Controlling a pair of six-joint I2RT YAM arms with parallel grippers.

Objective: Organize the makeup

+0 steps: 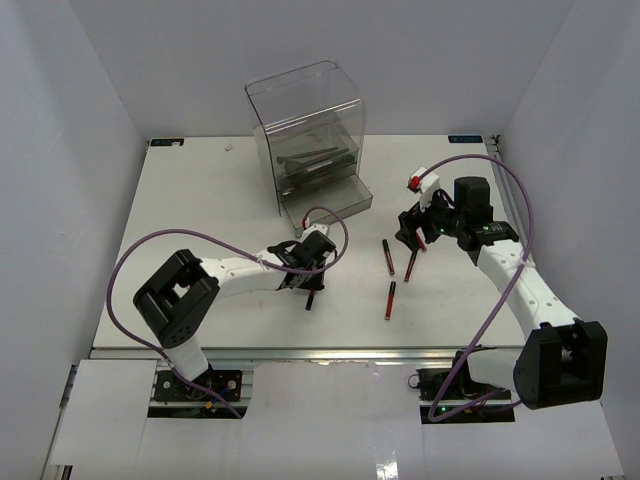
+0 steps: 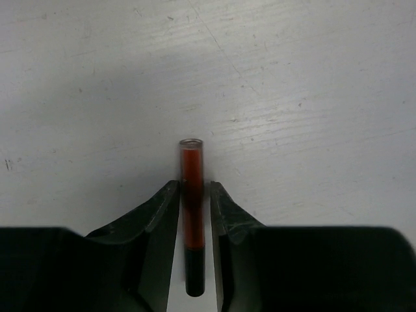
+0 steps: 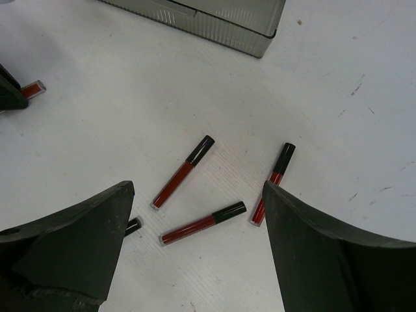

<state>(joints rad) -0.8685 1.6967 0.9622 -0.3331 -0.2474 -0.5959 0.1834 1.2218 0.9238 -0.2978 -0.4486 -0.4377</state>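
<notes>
- Left gripper, in front of the clear acrylic drawer box on the arms' side: its fingers are drawn in close on a slim red-and-black tube. One finger sits on each side of the tube, pinching it about mid-length.
- The pinched tube lies flat on the white table. Its clear-tipped red end points away from the wrist camera, and its black cap sits back between the fingers.
- From above, only the tube's dark end shows, poking out from under the left gripper on the side away from the box.
- Right gripper, to the right of the box: its fingers are spread wide with nothing between them, hanging over the table.
- Four loose tubes lie to the right of the box, farther out from it than the pinched tube: the first tube, the second tube, the third tube and the fourth tube, none touching another.
- Inside the box sit dark slim items (too murky through the plastic to name).
</notes>
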